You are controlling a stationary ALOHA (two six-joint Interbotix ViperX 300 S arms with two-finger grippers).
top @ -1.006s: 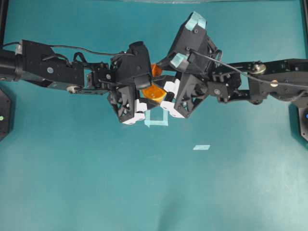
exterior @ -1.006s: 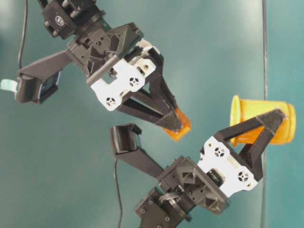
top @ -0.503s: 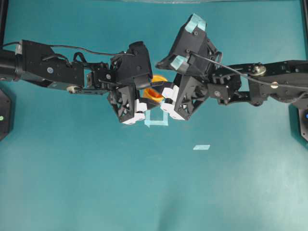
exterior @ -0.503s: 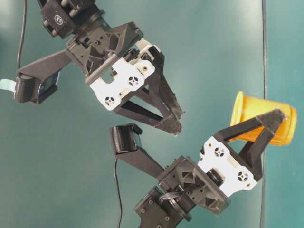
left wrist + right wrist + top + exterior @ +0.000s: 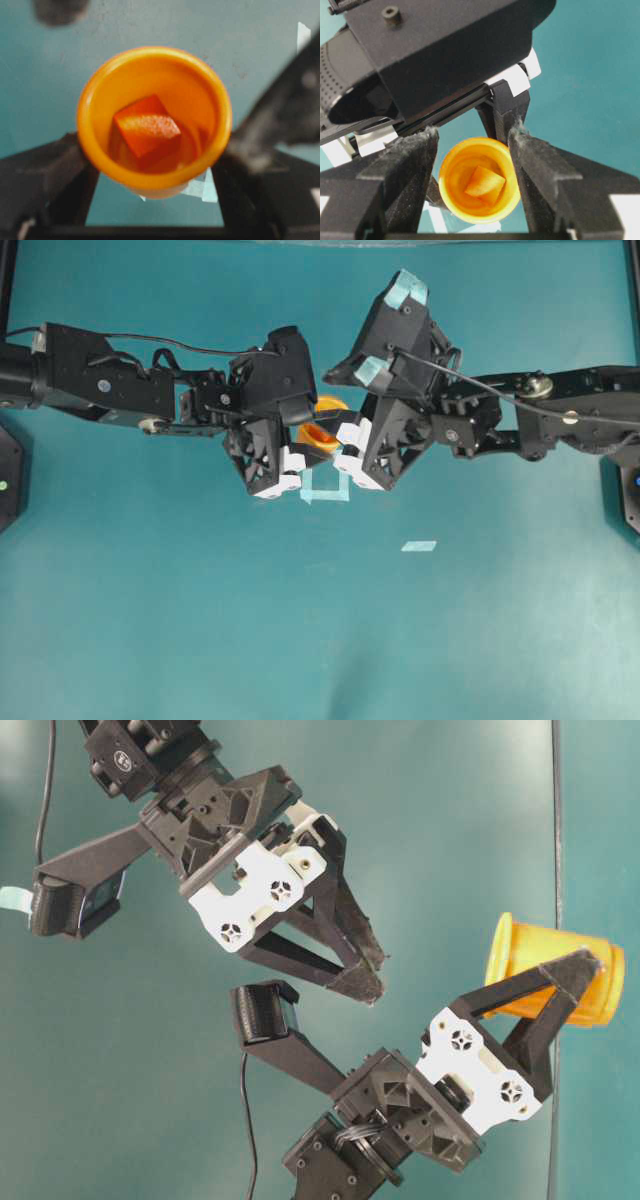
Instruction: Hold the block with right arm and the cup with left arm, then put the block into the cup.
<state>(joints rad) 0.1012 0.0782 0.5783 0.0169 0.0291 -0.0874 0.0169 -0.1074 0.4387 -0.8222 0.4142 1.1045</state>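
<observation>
The yellow-orange cup (image 5: 322, 429) is held off the table between the fingers of my left gripper (image 5: 308, 440), the untaped arm's. The table-level view shows it on its side in that grip (image 5: 545, 970). The orange block (image 5: 145, 127) lies inside the cup (image 5: 100, 80), paler face up. My right gripper (image 5: 472, 134), on the blue-taped arm, is open and empty. Its fingers stand on either side of the cup's mouth (image 5: 451, 172) without touching it, and the block (image 5: 484, 183) shows between them. In the table-level view the right gripper (image 5: 370, 970) hangs left of the cup's rim.
A pale tape square (image 5: 325, 487) lies on the teal table under the two grippers. A small tape strip (image 5: 419, 546) lies to the lower right. Both arms meet at the middle of the table, with open table surface in front.
A second ago my right gripper held the block near the cup's mouth. It has let go, the block now lies inside the cup, and the gripper is empty.
</observation>
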